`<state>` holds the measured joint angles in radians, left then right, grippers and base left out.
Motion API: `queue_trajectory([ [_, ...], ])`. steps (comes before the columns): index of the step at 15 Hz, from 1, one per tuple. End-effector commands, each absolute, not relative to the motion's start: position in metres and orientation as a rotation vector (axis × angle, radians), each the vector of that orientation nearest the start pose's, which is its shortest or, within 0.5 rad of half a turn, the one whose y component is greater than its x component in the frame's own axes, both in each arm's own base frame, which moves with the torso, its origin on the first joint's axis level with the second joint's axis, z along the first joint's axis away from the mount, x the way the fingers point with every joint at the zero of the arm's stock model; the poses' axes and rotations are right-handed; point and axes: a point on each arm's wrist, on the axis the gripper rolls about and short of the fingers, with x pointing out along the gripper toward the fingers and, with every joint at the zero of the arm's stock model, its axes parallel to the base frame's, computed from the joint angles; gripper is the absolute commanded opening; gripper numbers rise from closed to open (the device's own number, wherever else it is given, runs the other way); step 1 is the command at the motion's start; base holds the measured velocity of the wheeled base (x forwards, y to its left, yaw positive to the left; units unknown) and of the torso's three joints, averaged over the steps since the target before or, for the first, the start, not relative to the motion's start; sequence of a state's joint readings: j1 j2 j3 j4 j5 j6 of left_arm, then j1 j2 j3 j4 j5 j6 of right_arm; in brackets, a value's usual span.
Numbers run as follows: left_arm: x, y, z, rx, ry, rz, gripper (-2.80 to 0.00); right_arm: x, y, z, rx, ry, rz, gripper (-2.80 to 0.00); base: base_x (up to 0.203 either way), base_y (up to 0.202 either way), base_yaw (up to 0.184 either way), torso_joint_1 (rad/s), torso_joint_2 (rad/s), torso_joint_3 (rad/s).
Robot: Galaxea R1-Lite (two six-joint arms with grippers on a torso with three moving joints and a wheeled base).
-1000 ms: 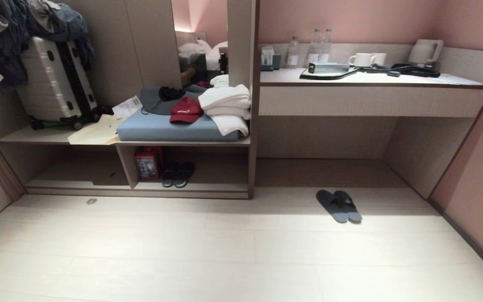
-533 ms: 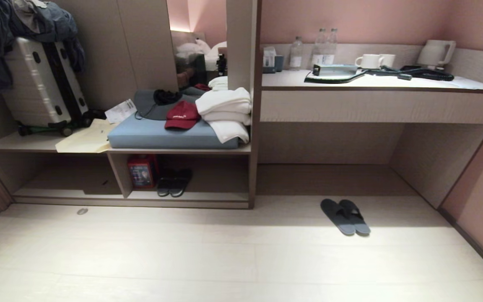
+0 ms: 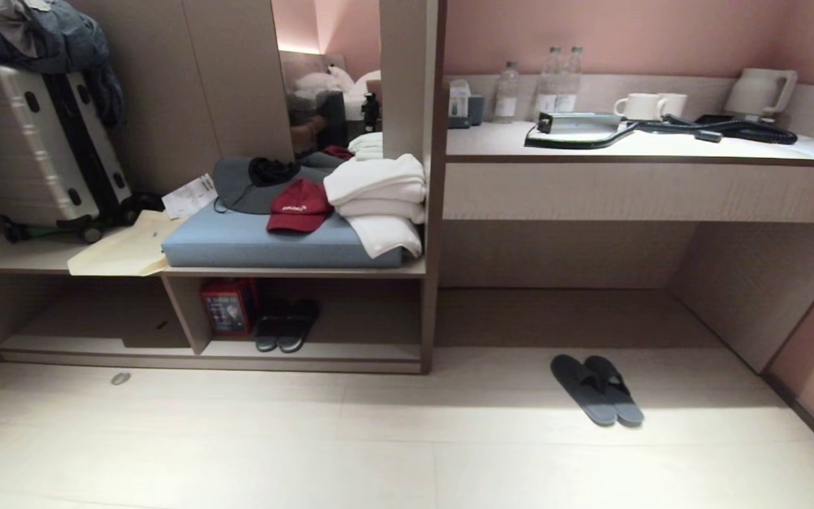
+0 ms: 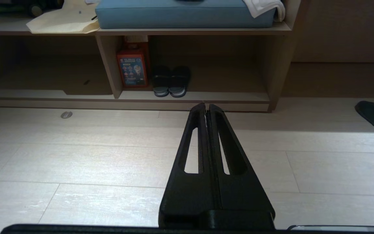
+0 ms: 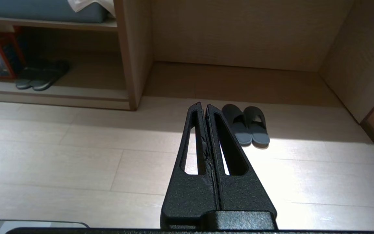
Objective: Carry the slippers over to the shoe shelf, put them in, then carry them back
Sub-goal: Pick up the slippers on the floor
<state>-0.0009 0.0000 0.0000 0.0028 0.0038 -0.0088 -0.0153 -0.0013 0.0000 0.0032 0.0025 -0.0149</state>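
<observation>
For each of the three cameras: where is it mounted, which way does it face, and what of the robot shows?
Head view: high, facing forward and down at the shoe shelf and slippers; no robot parts show.
Left wrist view: low, behind the shut left gripper, facing the shelf.
Right wrist view: low, behind the shut right gripper, facing the slippers.
All three share slippers and shelf.

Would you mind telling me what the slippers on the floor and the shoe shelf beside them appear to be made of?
The slippers: probably soft foam or rubber with a matte dark grey-blue finish; the thin flat soles and wide straps show no shine, though fabric cannot be ruled out.
The shoe shelf: apparently wood-grain laminate board, grey-brown and matte, with a paler base board; faint straight grain lines and crisp square edges suggest laminate rather than solid wood.
</observation>
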Motion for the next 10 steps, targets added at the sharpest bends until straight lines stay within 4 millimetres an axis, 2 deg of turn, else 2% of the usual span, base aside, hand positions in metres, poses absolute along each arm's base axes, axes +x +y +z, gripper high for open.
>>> queue_trajectory([
  [1, -0.0227, 0.0001, 0.0752, -0.008, 0.005, 0.003, -2.80, -0.0228, 0.0004, 0.0748, -0.015, 0.002, -0.012, -2.80, 0.198, 0.000, -0.005, 0.007, 0.00, -0.002],
  [10, -0.0228, 0.0001, 0.0752, -0.008, 0.003, 0.002, -2.80, -0.0228, 0.0004, 0.0749, -0.015, 0.002, -0.012, -2.80, 0.195, 0.000, -0.001, 0.003, 0.00, 0.001],
])
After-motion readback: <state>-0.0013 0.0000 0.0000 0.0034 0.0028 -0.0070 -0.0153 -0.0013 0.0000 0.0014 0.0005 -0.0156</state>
